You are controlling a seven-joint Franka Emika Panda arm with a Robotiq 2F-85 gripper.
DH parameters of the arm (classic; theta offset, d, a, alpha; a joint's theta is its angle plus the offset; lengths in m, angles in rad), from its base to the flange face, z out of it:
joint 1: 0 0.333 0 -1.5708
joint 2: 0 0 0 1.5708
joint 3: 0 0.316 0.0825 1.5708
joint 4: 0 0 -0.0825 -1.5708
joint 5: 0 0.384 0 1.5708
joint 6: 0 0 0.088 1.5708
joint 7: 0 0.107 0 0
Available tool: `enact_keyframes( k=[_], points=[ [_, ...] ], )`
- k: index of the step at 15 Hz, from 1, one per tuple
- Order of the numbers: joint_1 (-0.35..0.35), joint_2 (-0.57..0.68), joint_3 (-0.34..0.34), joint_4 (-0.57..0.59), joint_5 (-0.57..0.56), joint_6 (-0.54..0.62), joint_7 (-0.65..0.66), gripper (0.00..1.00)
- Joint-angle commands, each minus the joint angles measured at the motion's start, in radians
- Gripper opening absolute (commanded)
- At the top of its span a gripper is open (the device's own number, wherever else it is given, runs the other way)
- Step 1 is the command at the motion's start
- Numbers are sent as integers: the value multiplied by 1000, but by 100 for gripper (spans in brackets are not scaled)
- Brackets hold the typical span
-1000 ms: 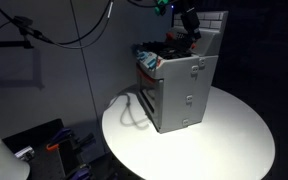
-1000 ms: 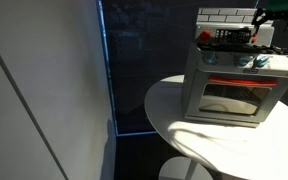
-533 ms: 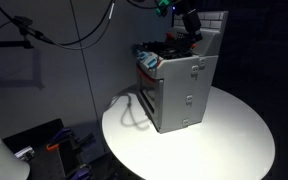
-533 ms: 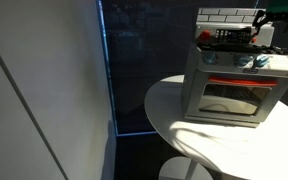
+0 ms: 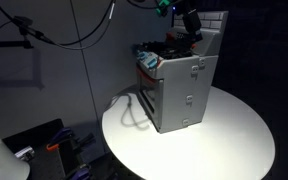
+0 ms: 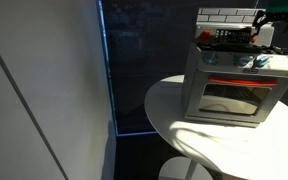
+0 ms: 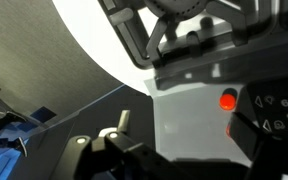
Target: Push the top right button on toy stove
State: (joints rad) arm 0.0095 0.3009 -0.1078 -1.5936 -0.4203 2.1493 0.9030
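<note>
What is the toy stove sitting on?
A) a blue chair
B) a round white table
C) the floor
B: in both exterior views the toy stove stands on top of a round white table, well above the floor.

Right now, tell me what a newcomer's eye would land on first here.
The grey toy stove stands out, sitting on a round white table in a dark room. The gripper hangs over its cooktop, near the white brick back wall. In the wrist view, a red button shows on the stove's grey back panel.
</note>
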Motion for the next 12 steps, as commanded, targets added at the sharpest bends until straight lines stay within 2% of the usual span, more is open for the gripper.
enact_keyframes(
  k=[1, 7, 12],
  points=[
    [12, 38, -18, 68, 14, -36, 13, 100],
    [12, 54, -23, 94, 14, -51, 12, 100],
    [16, -10, -12, 34, 24, -62, -9, 100]
  ],
)
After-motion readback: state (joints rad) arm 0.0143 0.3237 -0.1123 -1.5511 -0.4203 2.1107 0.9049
